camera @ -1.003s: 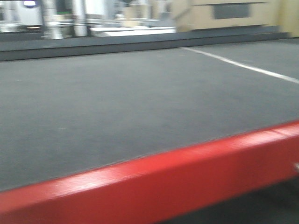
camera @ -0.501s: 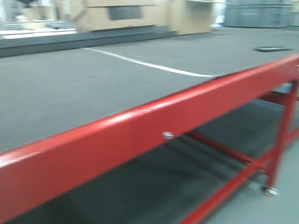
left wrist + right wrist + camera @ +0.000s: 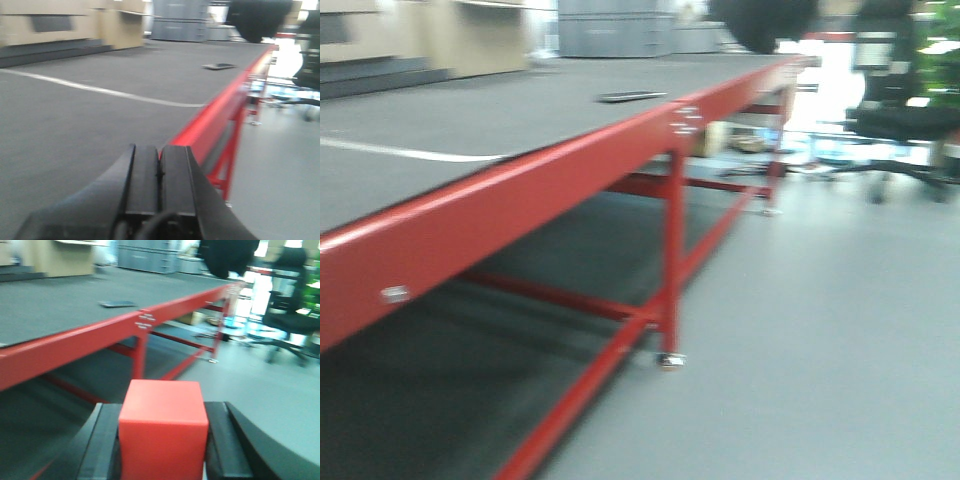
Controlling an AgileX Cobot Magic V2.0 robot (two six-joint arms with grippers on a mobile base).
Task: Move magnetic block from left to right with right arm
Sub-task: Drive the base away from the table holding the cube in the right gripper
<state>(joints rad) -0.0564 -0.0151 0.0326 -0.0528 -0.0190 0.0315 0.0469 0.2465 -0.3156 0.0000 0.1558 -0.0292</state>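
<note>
Two fingers of the right end effector [image 3: 162, 450] clamp the block [image 3: 163, 425] by its sides for carrying, with the bench [image 3: 60, 347] at ten o'clock. The left end effector [image 3: 159, 175] is clenched and empty.

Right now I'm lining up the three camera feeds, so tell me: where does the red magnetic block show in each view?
Front-facing: not in it.
Left wrist: not in it.
Right wrist: the magnetic block sits bottom centre, clamped between the fingers of the right tool.
Shared landmark: the flat dark object on the table, also in left wrist and right wrist.
</note>
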